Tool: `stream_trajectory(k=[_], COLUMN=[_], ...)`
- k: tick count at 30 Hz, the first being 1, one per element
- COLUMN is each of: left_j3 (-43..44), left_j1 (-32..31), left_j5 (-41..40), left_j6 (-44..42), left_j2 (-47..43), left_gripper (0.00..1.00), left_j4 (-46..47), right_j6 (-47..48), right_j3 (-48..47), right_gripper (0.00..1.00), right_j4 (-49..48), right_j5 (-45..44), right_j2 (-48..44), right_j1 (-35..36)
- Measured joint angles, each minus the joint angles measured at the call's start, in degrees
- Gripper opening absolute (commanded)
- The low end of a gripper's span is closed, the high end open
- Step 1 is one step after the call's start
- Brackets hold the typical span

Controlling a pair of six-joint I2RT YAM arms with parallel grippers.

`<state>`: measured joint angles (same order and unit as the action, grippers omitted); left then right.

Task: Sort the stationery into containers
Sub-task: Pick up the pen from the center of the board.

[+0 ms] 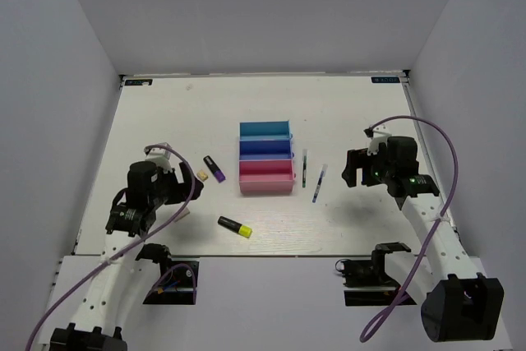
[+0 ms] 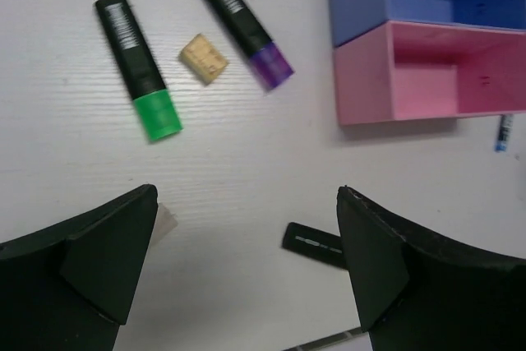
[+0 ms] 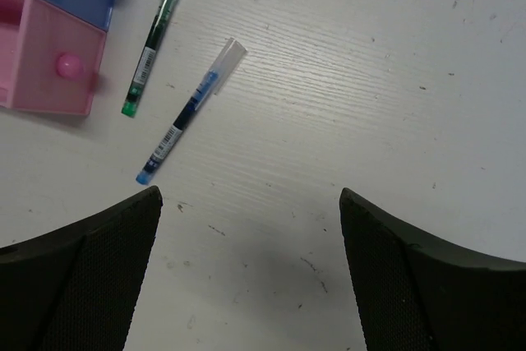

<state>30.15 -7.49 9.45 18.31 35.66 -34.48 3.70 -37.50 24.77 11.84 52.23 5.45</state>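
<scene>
A highlighter half hides behind the left end effector; the darker blue bin is cropped.

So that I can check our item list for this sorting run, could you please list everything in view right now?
bins: three, teal, darker blue, pink; joined in a row at the table's middle.
highlighters: three, black with purple, green or yellow end; purple and green left of the bins, yellow nearer the arms.
eraser: one, beige; between the purple and green highlighters.
pens: two, green and blue; right of the bins.
pale scrap: one; by the left jaws, mostly hidden.
table: one, white.
left arm: white and black, jaws open.
right arm: white and black, jaws open.
</scene>
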Motion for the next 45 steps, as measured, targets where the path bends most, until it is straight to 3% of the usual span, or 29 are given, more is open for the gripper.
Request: stream_trajectory(k=[5, 13, 16, 17, 18, 19, 21, 22, 23, 24, 25, 28, 37, 45], left_j3=[0.0, 0.0, 0.0, 0.0, 0.0, 0.0, 0.4, 1.1, 1.9, 2.8, 3.9, 8.1, 19.6, 23.7], left_j1=[0.0, 0.2, 0.2, 0.2, 0.2, 0.2, 0.2, 0.2, 0.2, 0.2, 0.2, 0.3, 0.3, 0.2], left_j5=[4.3, 4.7, 4.1, 3.7, 3.1, 2.5, 0.8, -0.2, -1.5, -2.5, -3.9, -8.3, -15.6, -18.8], left_j6=[0.0, 0.2, 0.3, 0.3, 0.4, 0.6, 0.9, 0.9, 0.7, 0.7, 0.7, 1.0, 1.3, 1.3], left_j2=[1.6, 5.7, 7.4, 8.0, 8.5, 9.2, 11.3, 13.0, 15.0, 16.7, 18.8, 25.6, 47.7, 57.7], left_gripper=[1.00, 0.99, 0.91, 0.86, 0.65, 0.49, 0.04, 0.00, 0.00, 0.06, 0.29, 0.57, 0.64, 0.62], left_j4=[1.1, 1.0, 1.0, 1.0, 1.0, 1.0, 0.8, 0.5, 0.4, 0.1, -0.1, -0.5, -0.2, 0.8], right_j6=[-0.3, 1.6, 2.7, 3.5, 4.9, 5.8, 6.3, 6.5, 6.7, 6.8, 7.2, 8.1, 8.5, 8.5], right_j3=[-0.9, -0.9, -0.9, -0.7, -0.5, -0.2, -0.1, -0.1, -0.1, -0.1, -0.1, -0.1, -0.1, -0.1], right_gripper=[0.90, 0.90, 0.90, 0.61, 0.22, 0.00, 0.00, 0.04, 0.59, 0.73, 0.73, 0.71, 0.71, 0.71], right_j4=[0.9, 2.0, 2.3, 2.3, 2.3, 2.4, 2.8, 3.0, 3.1, 3.5, 3.9, 4.3, 4.4, 5.0], right_j5=[0.9, 1.7, 2.1, 2.4, 2.6, 3.0, 3.8, 4.1, 4.5, 5.0, 5.2, 5.9, 5.7, 5.0], right_j2=[0.0, -0.1, -0.4, -0.6, -0.9, -1.0, -0.9, -0.6, -0.4, -0.1, 0.1, 0.2, 0.2, 0.2], right_j1=[-0.1, -0.1, -0.1, -0.1, -0.1, -0.1, -0.1, -0.1, -0.1, -0.1, -0.1, -0.1, -0.1, -0.1])
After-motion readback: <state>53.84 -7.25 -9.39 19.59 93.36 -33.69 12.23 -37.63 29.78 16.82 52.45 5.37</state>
